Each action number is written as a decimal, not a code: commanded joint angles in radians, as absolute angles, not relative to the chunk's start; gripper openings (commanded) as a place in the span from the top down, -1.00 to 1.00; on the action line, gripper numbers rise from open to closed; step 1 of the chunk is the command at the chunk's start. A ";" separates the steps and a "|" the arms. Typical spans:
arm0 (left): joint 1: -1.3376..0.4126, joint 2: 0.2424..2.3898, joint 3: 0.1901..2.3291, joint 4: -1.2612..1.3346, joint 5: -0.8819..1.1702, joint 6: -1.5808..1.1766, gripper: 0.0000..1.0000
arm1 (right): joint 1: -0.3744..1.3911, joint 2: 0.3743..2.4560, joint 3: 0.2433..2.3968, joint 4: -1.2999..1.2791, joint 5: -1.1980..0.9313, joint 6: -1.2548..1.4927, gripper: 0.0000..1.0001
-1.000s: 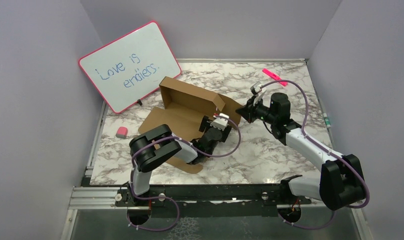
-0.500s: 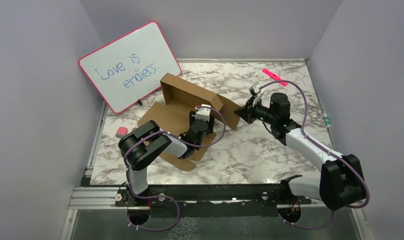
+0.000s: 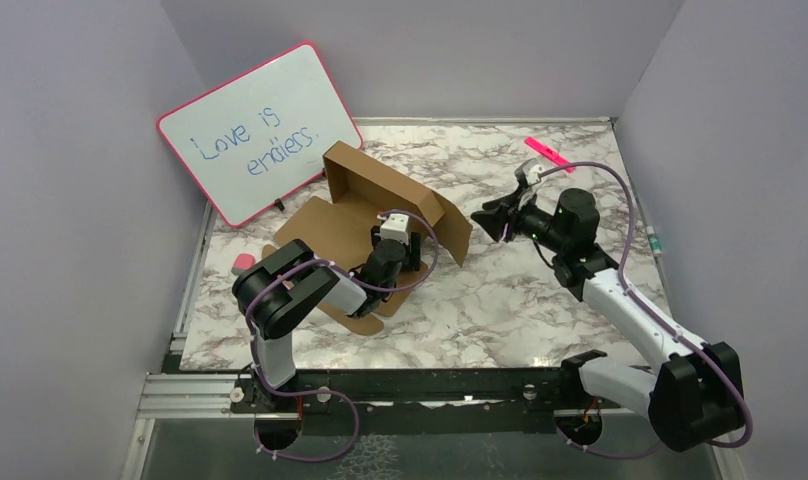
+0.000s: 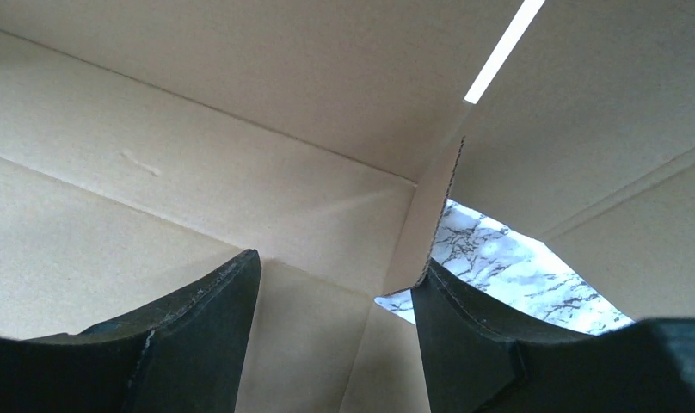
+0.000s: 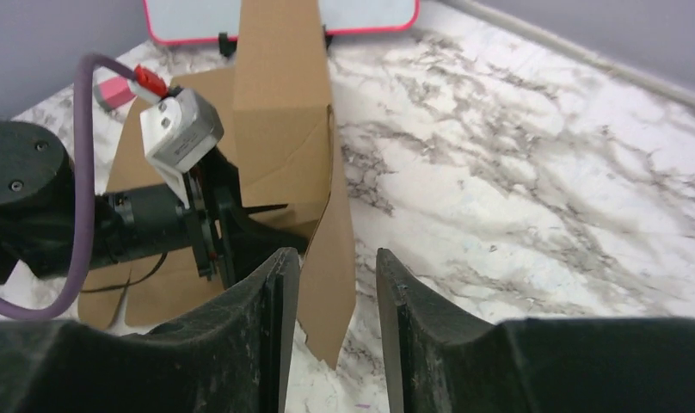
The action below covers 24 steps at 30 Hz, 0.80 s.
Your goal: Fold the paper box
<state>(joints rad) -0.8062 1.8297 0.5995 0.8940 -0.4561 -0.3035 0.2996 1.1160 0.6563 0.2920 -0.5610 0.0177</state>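
Paper box sits half-erected on the marble table, left of center, near the whiteboard. Your left gripper is inside it, jaws spread and holding nothing. Your right gripper is parted at the end flap. You can't tell whether it touches.
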 commanded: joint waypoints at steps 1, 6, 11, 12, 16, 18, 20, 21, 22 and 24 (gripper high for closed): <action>-0.797 1.837 0.583 0.903 -0.395 -0.360 -0.31 | 0.298 1.067 0.653 0.314 -0.388 0.030 0.12; -0.790 1.845 0.576 0.900 -0.368 -0.381 -0.33 | 0.296 1.137 0.662 0.257 -0.171 0.016 0.11; -0.781 1.848 0.568 0.900 -0.338 -0.402 -0.35 | 0.297 1.293 0.715 0.217 -0.339 -0.021 0.07; -0.779 1.850 0.566 0.900 -0.334 -0.406 -0.35 | 0.296 1.319 0.717 0.223 -0.366 -0.022 0.07; -0.772 1.857 0.559 0.899 -0.316 -0.421 -0.35 | 0.297 1.395 0.715 0.269 -0.486 -0.005 0.07; -0.769 1.864 0.560 0.900 -0.302 -0.428 -0.35 | 0.299 1.432 0.719 0.291 -0.543 0.028 0.07; -0.768 1.873 0.561 0.899 -0.290 -0.433 -0.34 | 0.304 1.463 0.722 0.321 -0.594 0.056 0.07; -0.766 1.878 0.562 0.899 -0.285 -0.436 -0.34 | 0.308 1.480 0.726 0.330 -0.610 0.067 0.07; -0.765 1.882 0.563 0.900 -0.280 -0.440 -0.33 | 0.312 1.497 0.730 0.338 -0.627 0.075 0.07; -0.761 1.887 0.563 0.899 -0.264 -0.450 -0.31 | 0.325 1.525 0.737 0.355 -0.637 0.087 0.07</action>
<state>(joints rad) -0.7715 1.8477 0.5789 0.9279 -0.3332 -0.4091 0.3046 1.4788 0.6952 0.2832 -0.5274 0.0399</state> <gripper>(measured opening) 0.665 0.466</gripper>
